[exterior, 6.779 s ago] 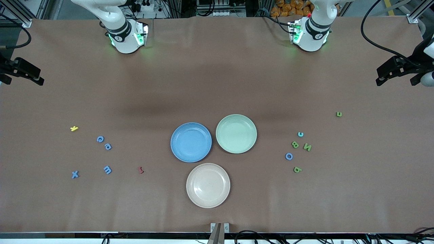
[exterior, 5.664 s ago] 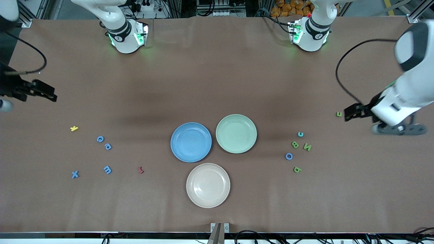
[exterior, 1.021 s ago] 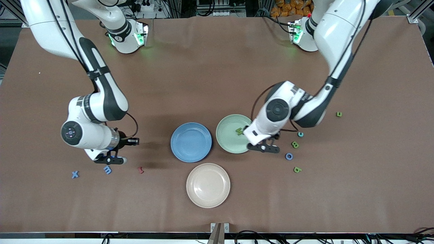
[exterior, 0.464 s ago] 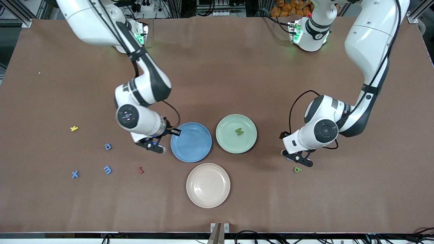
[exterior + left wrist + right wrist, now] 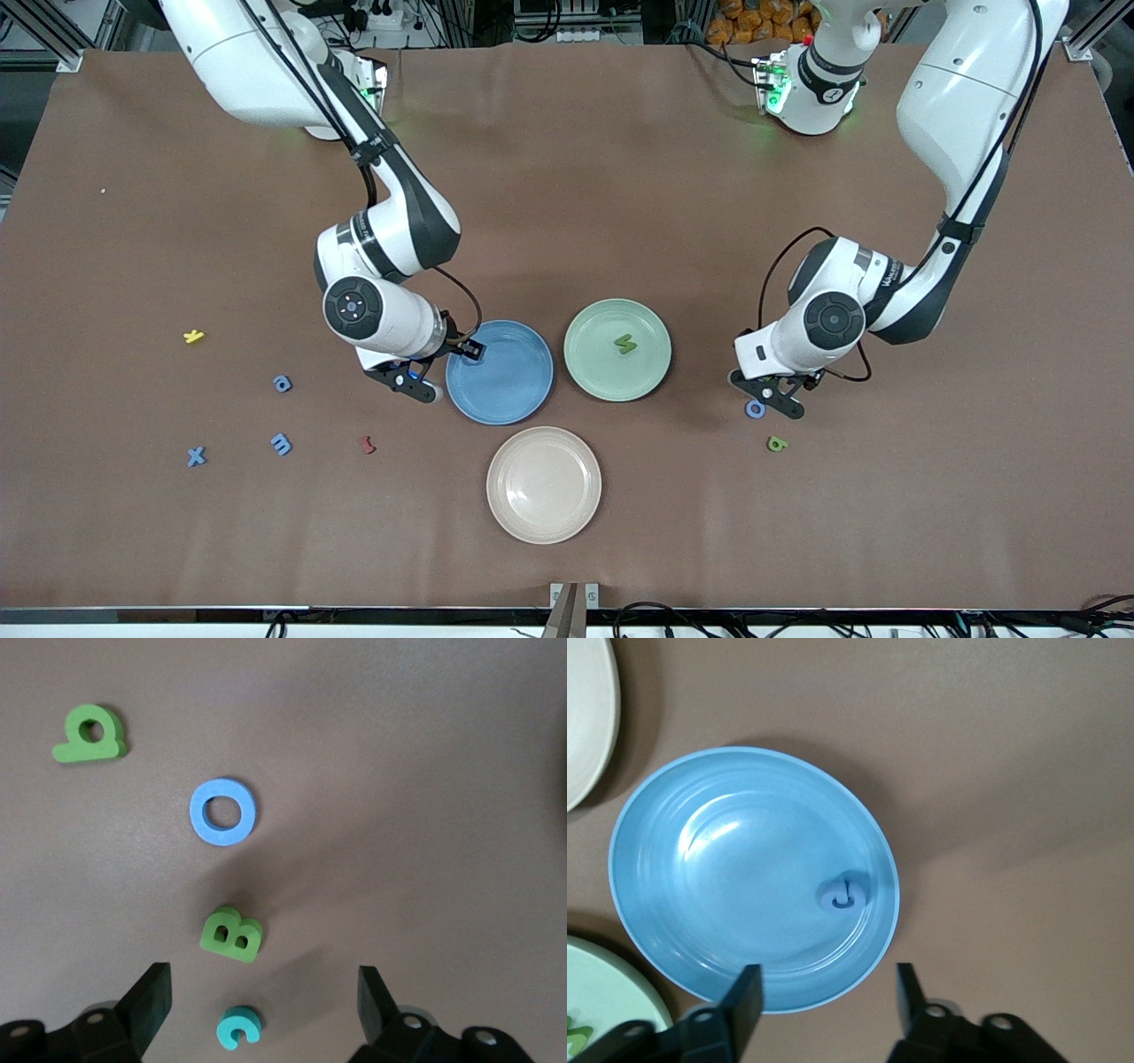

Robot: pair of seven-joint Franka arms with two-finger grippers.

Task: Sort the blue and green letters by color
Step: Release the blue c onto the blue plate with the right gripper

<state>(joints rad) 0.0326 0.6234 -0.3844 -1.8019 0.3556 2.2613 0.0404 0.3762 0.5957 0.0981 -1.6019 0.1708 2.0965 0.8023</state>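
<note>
Front view takes in the brown surface point(image 5: 567, 195) whole: a yellow letter point(image 5: 193, 336), three blue letters point(image 5: 282, 383) and a dark red letter point(image 5: 367, 444) toward the right arm's end. The right pincer point(image 5: 425, 372) hangs over the blue plate's point(image 5: 514, 390) rim, jaws apart and empty. Only the right wrist view shows a blue letter point(image 5: 845, 896) lying in that glossy plate. A green letter point(image 5: 626, 343) lies in the green plate point(image 5: 594, 372). The left pincer point(image 5: 767, 394) hovers wide open, empty; its wrist view shows chunky letters beneath: green B point(image 5: 231, 935), blue O point(image 5: 223, 811).
</note>
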